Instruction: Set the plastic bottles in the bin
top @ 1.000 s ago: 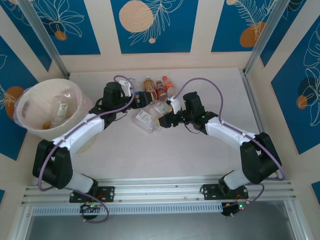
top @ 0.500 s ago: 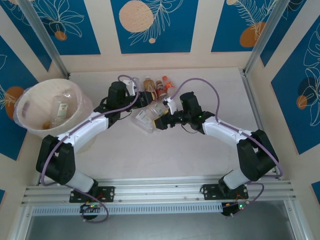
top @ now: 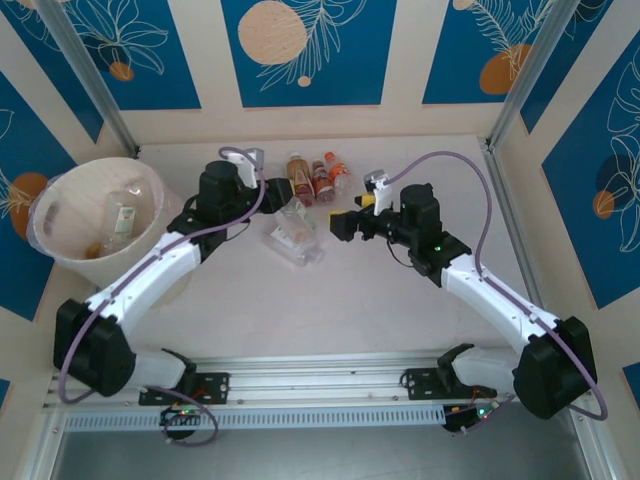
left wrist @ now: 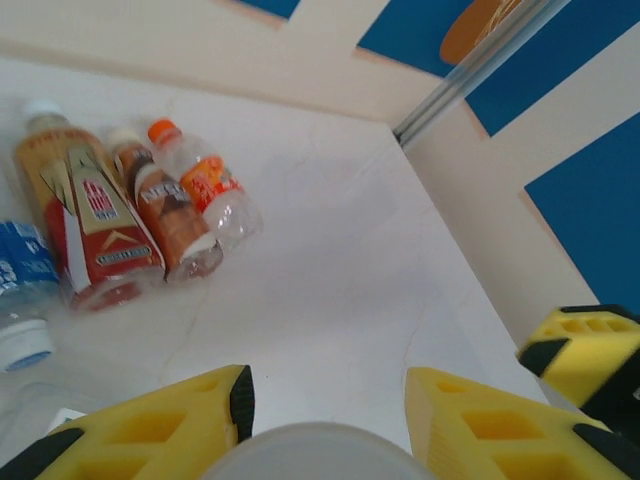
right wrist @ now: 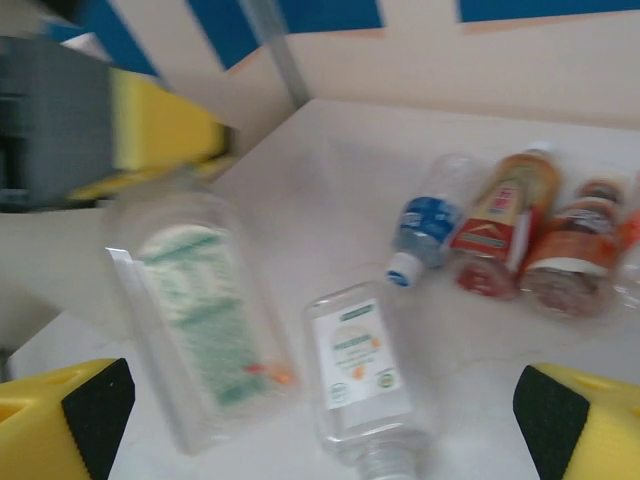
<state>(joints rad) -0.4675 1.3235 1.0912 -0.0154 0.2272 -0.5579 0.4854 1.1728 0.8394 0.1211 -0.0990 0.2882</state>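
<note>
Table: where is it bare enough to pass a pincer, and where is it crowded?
Bare: the table from the two clear bottles to the base rail. Crowded: the far middle, labelled bottles side by side; the bin takes the left edge.

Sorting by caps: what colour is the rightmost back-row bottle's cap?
Orange cap, best seen in the left wrist view.

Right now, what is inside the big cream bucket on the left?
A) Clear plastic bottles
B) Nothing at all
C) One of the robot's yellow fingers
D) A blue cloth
A: the top view shows a clear bottle with a pale green label lying inside the cream bucket, with more clear plastic beside it.
</note>
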